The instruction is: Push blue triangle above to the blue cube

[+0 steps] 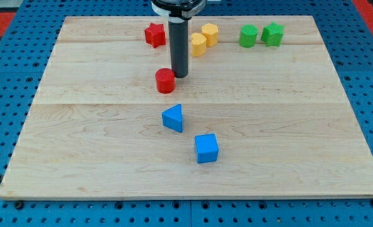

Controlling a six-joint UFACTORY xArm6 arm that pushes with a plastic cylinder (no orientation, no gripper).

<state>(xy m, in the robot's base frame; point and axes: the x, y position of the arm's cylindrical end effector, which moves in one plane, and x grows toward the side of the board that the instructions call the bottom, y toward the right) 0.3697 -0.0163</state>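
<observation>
The blue triangle [172, 118] lies near the board's middle. The blue cube [206, 148] sits below it and to the right, a short gap apart. My tip [179, 75] stands above the triangle, toward the view's top, right beside a red cylinder [165, 81], at its right edge. The tip is well clear of the blue triangle.
A red star block [154, 34] sits at the top, left of the rod. Two yellow blocks [198, 45] [210, 33] are just right of the rod. Two green blocks [248, 36] [273, 34] lie at the top right. The wooden board [79, 157] rests on a blue pegboard.
</observation>
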